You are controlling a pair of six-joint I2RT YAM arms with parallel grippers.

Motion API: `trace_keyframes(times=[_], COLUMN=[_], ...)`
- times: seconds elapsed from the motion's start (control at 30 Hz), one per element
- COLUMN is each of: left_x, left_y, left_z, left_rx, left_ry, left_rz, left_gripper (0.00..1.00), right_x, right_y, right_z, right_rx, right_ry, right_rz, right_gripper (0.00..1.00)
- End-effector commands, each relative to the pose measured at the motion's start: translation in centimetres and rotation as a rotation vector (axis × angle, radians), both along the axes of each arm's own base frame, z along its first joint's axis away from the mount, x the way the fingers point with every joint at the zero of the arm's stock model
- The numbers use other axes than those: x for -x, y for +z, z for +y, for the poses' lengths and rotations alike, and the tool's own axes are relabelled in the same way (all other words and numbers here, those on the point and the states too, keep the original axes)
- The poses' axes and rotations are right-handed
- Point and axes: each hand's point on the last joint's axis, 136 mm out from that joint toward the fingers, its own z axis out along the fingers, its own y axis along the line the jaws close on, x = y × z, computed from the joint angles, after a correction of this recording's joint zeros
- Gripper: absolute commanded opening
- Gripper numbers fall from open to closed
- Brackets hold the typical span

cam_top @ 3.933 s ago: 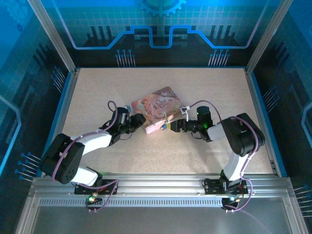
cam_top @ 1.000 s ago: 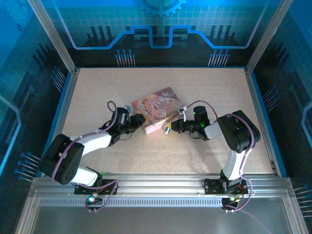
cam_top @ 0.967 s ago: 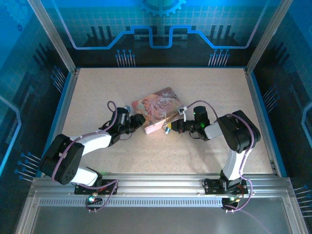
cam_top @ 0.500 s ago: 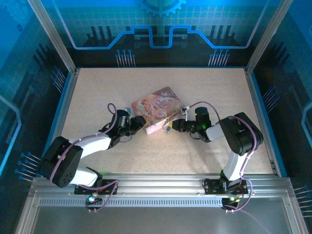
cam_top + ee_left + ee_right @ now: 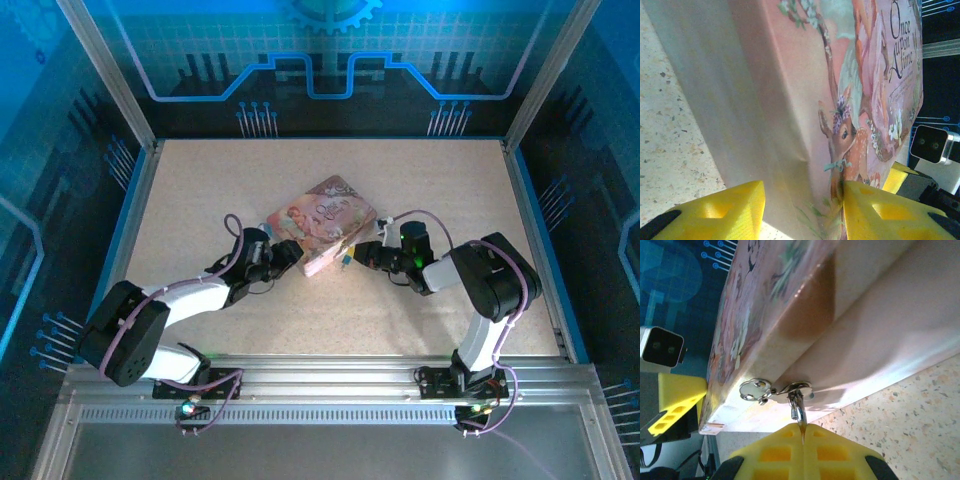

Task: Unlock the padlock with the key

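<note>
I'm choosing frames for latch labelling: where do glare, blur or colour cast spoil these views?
Top external: blue glow on the surround, table evenly lit, padlock a mere speck. Left wrist: tin lid print sharp, its near wall soft, left gripper blurred. Right wrist: tin wall washed out by glare, hasp crisp and glinting, right gripper out of focus.

Bottom: right gripper with yellow jaws pressed together, pinching the thin shackle of the padlock, which hangs from the hasp on the pink tin. Padlock body hidden. Tin sits on speckled worktop. White camera at left.
</note>
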Motion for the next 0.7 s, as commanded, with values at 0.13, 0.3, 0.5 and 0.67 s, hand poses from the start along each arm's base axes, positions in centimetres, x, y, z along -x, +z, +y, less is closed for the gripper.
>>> trace_keyframes(times=[0.13, 0.3, 0.5, 0.67], left_x=[2.6, 2.8, 3.1, 3.3], left_y=[-3.6, -4.1, -4.7, -4.9], left_z=[0.8, 0.9, 1.3, 1.3], left_rx=[-0.086, -0.094, -0.108, -0.114], left_ry=[0.005, 0.004, 0.013, 0.012], left_rz=[0.132, 0.141, 0.15, 0.155], left_gripper=[0.46, 0.48, 0.48, 0.48], right_x=[-1.8, -2.6, -3.3, -4.0], right_y=[3.3, 3.9, 4.7, 4.9], right_z=[0.1, 0.0, -0.8, -1.6], right_rx=[-0.054, -0.065, -0.063, -0.065], right_ry=[-0.067, -0.082, -0.101, -0.131], right_rz=[-0.097, -0.11, -0.144, -0.151], right_gripper=[0.0, 0.0, 0.0, 0.0])
